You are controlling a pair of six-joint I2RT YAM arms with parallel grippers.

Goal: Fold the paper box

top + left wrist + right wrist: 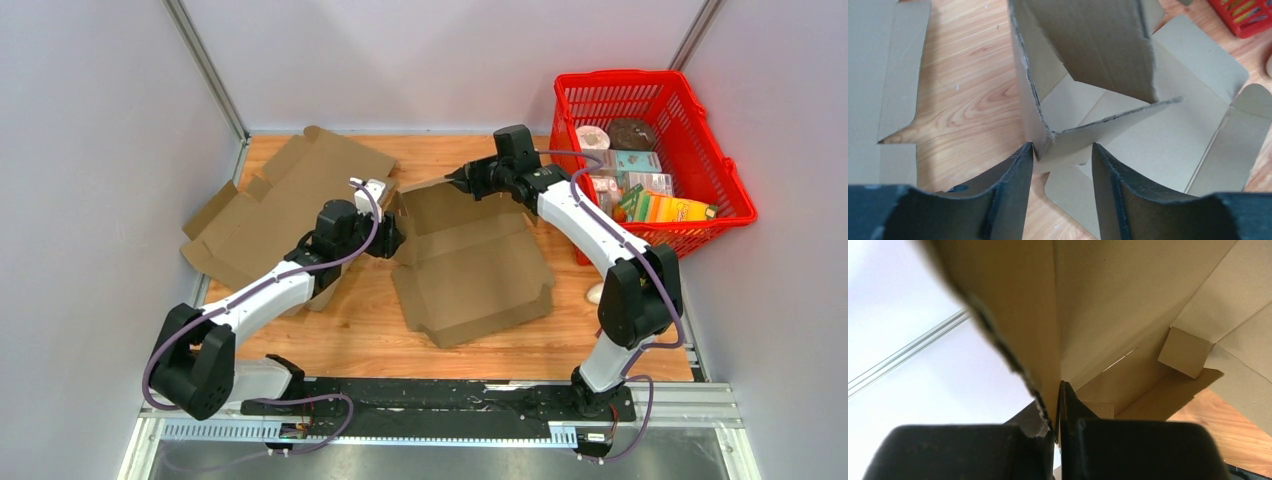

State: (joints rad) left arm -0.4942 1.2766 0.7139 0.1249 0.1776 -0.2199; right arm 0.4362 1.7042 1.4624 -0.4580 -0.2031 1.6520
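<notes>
**Cardboard half up: the paper box [470, 270] has two walls standing**

The wooden surface [360, 345] is the biggest thing here and carries everything. The paper box sits roughly in the middle of it, between the two arms, and I'd guess that's so both can reach it. Its base panel lies flat on the wood. The far wall and the left wall are lifted and meet at a corner, while the near and right flaps are down flat.

Off to the left is a second cardboard blank [270, 200], fully unfolded and partly under the left arm. It looks like a spare, and no claw is on it. On the right is a red basket [725, 170] full of groceries, which has nothing to do with the folding.

The right claw [455, 180] is up at the top edge of the far wall, pressed together on it. In its wrist view the cardboard is sandwiched tight between the two fingers. My read is that it's there to stop that wall flopping back down.

The left claw [393, 240] is at the near end of the left wall, spread apart. In its wrist view the corner where the wall meets a folded-in flap pokes into the gap, right up against one finger, but nothing is gripped. It's probably lining up to pinch or nudge that corner.
</notes>
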